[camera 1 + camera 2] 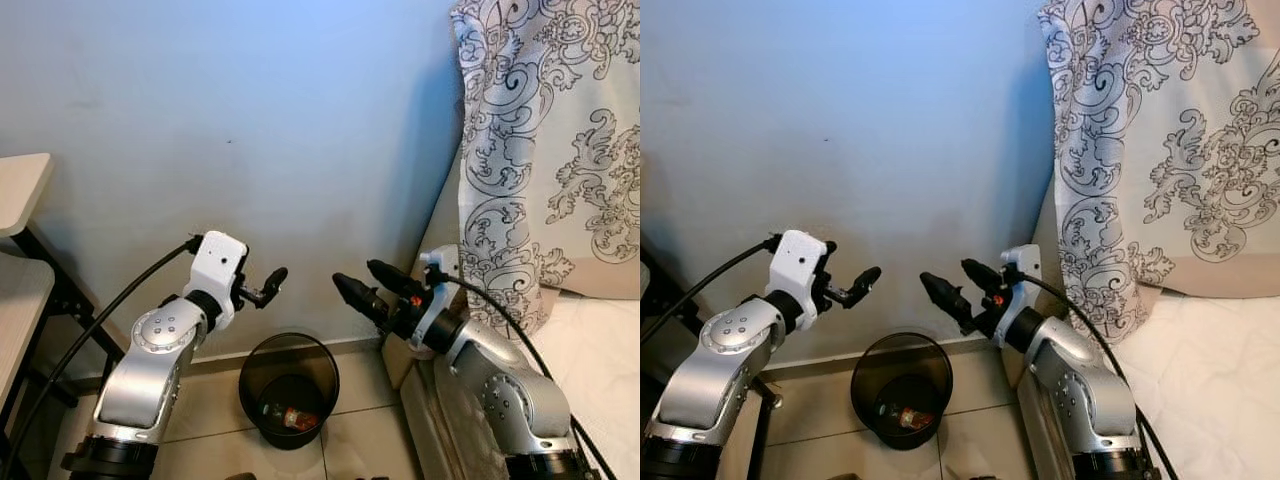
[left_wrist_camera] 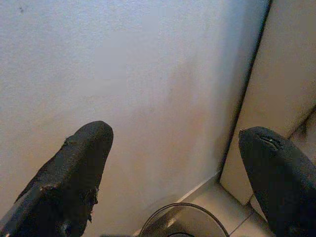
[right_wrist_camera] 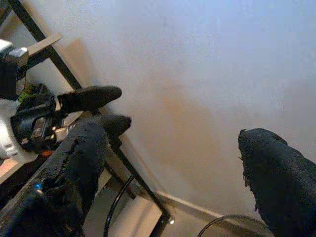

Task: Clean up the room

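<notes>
A black mesh waste bin [image 1: 290, 385] stands on the tiled floor against the blue wall, between my two arms. Inside it lies a small bottle-like item with a red label [image 1: 290, 416]. My left gripper [image 1: 272, 283] hovers above the bin's left side, open, nothing between its fingers [image 2: 84, 153]. My right gripper [image 1: 356, 272] is held above and right of the bin, open and holding nothing. The bin's rim [image 2: 183, 207] shows below the left fingers, and a bit of rim [image 3: 232, 219] shows in the right wrist view.
A light wooden table [image 1: 20, 190] on black legs stands at the left. A bed [image 1: 600, 340] with a patterned cloth [image 1: 540, 150] hanging over it is on the right, close to my right arm. Black cables trail from both wrists.
</notes>
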Available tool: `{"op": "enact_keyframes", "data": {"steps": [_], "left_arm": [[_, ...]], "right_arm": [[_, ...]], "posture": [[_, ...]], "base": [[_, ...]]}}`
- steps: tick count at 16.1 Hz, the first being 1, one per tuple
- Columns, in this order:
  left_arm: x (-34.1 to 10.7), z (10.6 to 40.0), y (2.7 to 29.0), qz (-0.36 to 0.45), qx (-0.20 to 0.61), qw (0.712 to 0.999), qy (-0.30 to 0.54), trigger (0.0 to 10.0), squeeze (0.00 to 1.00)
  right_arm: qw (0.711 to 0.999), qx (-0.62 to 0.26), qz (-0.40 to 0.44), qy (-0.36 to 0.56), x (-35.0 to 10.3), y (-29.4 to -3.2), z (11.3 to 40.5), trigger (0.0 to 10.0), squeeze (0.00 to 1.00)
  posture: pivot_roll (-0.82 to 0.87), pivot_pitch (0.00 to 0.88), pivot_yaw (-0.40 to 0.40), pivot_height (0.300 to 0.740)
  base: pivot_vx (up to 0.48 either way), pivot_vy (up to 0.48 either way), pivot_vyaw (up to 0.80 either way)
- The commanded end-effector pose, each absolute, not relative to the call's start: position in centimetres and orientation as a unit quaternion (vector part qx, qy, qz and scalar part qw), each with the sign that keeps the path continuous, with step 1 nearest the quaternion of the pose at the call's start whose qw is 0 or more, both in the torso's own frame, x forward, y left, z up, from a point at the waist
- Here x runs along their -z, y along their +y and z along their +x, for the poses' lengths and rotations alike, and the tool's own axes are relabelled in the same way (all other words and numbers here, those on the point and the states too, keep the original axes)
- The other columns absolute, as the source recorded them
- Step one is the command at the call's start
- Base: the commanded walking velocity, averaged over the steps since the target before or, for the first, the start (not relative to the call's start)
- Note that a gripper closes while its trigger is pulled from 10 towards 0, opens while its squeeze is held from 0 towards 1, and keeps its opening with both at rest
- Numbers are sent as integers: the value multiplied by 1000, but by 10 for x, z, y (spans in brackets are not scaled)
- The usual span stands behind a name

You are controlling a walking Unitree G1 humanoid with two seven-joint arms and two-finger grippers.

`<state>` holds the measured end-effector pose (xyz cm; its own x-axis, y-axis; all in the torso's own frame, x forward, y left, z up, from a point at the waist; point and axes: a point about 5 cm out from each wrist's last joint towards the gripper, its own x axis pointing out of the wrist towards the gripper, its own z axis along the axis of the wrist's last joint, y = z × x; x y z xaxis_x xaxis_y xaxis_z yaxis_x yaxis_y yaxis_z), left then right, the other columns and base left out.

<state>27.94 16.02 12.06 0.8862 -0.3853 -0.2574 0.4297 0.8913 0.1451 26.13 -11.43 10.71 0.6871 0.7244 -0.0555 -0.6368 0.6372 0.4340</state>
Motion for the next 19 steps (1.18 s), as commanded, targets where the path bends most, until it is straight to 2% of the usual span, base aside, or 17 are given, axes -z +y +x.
{"op": "enact_keyframes", "data": {"steps": [1, 3, 4, 7, 8, 9, 12, 14, 19], "left_arm": [[-125, 279, 161, 105, 213, 966, 102, 10000, 0], [-125, 277, 157, 127, 234, 958, 102, 10000, 0], [-116, 279, 165, 132, 198, 963, 129, 10000, 0], [-114, 279, 167, 125, 186, 966, 130, 10000, 0], [-115, 279, 166, 129, 191, 965, 127, 10000, 0], [-116, 279, 166, 133, 192, 965, 119, 10000, 0], [-116, 280, 165, 125, 192, 966, 119, 10000, 0], [-119, 282, 164, 129, 190, 967, 114, 10000, 0], [-119, 283, 165, 122, 185, 969, 113, 10000, 0]], "right_arm": [[896, -386, 191, 105, -113, -114, 260, 10000, 1000], [897, -385, 185, 111, -111, -114, 259, 10000, 1000], [898, -381, 182, 123, -105, -113, 257, 10000, 1000], [897, -380, 182, 133, -103, -113, 256, 10000, 1000], [897, -377, 185, 135, -103, -113, 256, 10000, 945], [899, -372, 184, 138, -102, -114, 257, 10000, 694], [902, -367, 179, 136, -102, -114, 259, 10000, 667], [904, -365, 178, 136, -103, -115, 260, 10000, 596], [906, -359, 175, 140, -101, -116, 259, 10000, 588]], "posture": [[0, 0, 28, 740], [9, 0, 24, 740], [0, 0, 28, 740], [1, 0, 26, 740], [4, 0, 25, 740], [-1, 0, 26, 740], [-5, 0, 25, 740], [0, 0, 24, 740], [0, 0, 21, 740]], "base": [[0, 0, -506], [0, 0, -509], [0, 0, -513], [0, 0, -615], [0, 0, -656], [0, 0, -669], [0, 205, -671], [0, 0, -669], [0, 0, -671]]}}
